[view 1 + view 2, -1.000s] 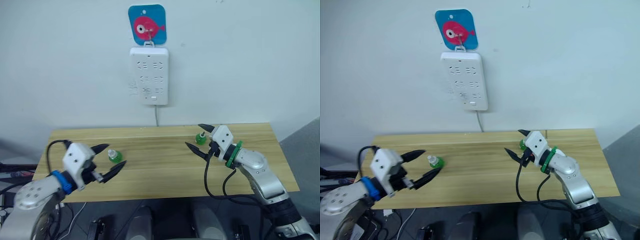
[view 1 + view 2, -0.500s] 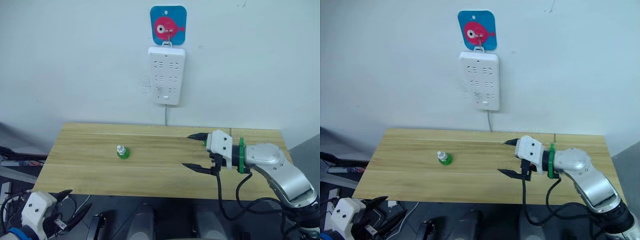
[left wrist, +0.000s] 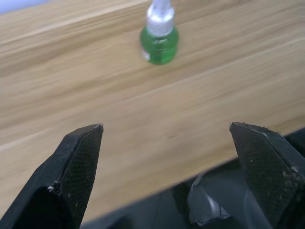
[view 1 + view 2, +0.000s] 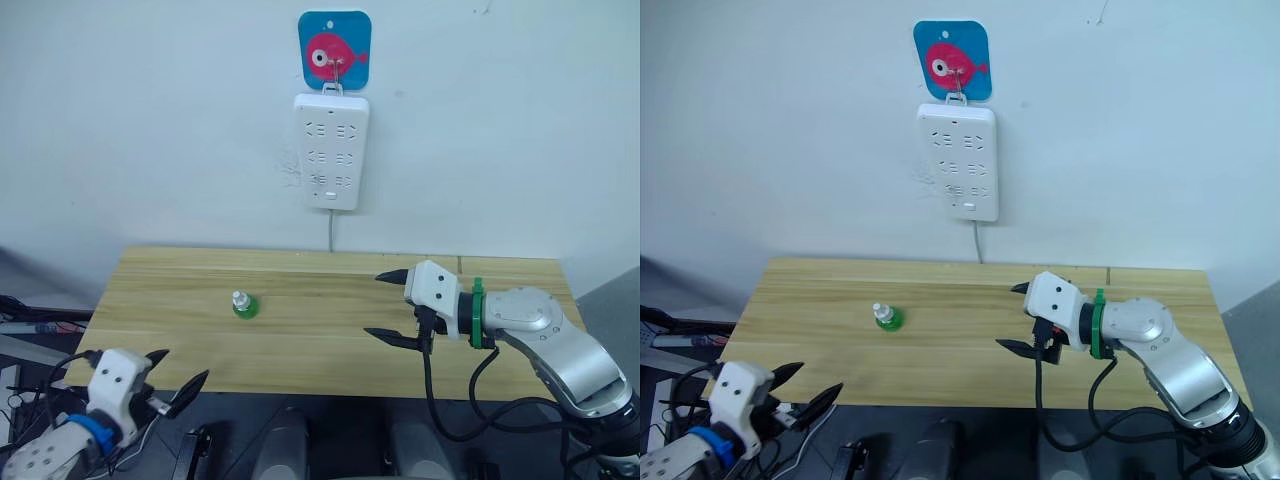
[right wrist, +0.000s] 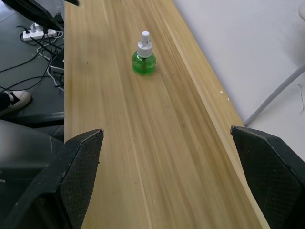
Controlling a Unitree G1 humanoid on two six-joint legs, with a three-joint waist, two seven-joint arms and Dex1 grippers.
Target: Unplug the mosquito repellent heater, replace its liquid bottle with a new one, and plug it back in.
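White wall behind the desk (image 4: 300,350) carries the power strip (image 4: 331,151) with no heater plugged in, the green bottle (image 4: 243,304) stands mid-desk, left gripper (image 4: 170,380) hovers above the front edge, jaws apart, while the right wrist view shows the right gripper (image 4: 392,306) gaping too.

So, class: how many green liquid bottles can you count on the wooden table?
1. The green bottle stands upright on the table's left half. Another may be hidden behind the right gripper.
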